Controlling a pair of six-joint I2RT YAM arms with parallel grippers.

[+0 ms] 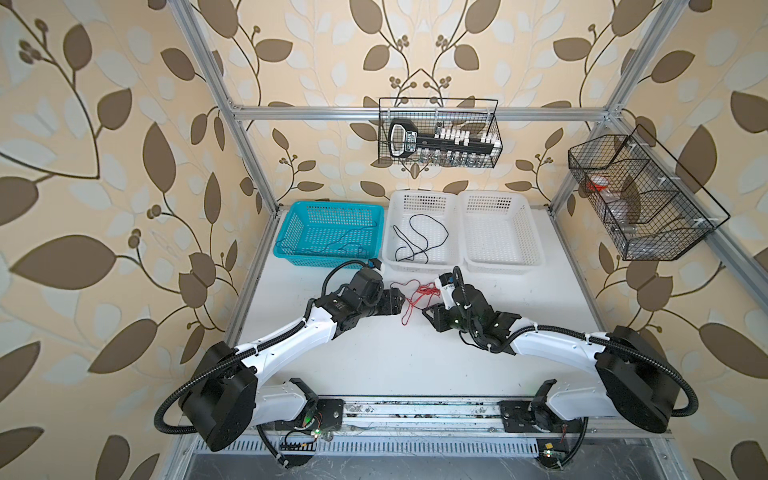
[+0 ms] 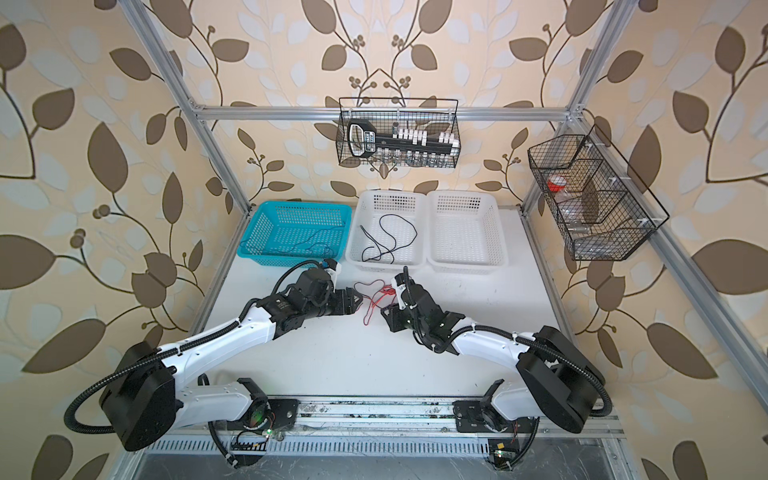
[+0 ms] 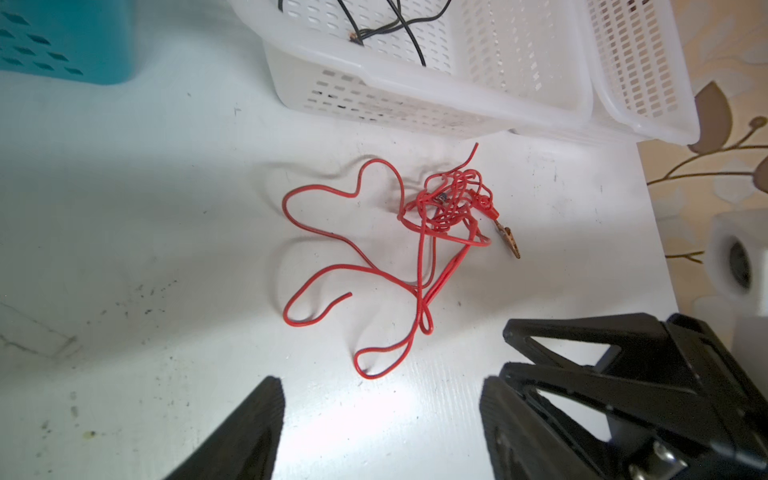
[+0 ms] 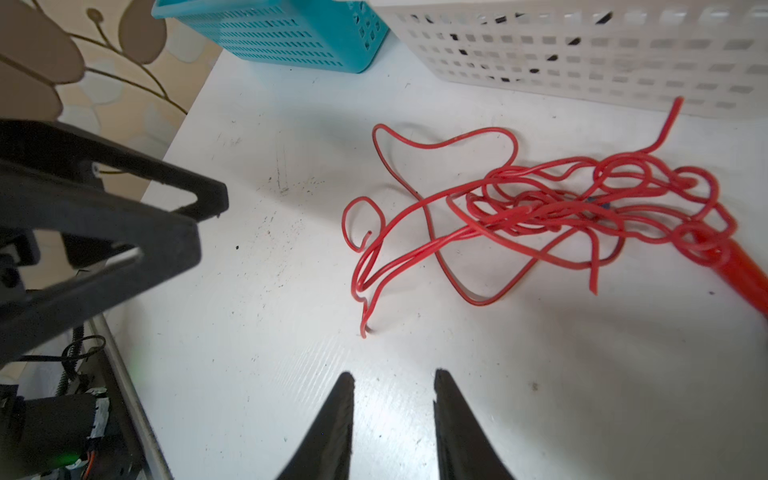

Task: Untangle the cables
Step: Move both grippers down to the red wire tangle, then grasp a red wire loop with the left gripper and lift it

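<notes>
A tangled red cable [image 1: 417, 296] [image 2: 377, 296] lies on the white table between my two grippers. In the left wrist view its knot [image 3: 451, 203] ends in a small metal clip [image 3: 509, 242]. My left gripper [image 1: 400, 301] [image 3: 380, 384] is open just short of the nearest loop, with nothing between its fingers. My right gripper [image 1: 429, 314] [image 4: 395, 376] is open by a narrower gap, also empty, facing the red cable [image 4: 540, 208] from the opposite side. A black cable [image 1: 417, 248] [image 3: 417, 45] lies in the middle white basket. A thin dark cable [image 1: 332, 246] lies in the teal basket.
Three baskets stand in a row at the back of the table: the teal basket [image 1: 291, 224], the middle white basket [image 1: 388, 249] and a right white basket [image 1: 536, 245]. Black wire baskets [image 1: 440, 133] [image 1: 640, 199] hang on the aluminium frame.
</notes>
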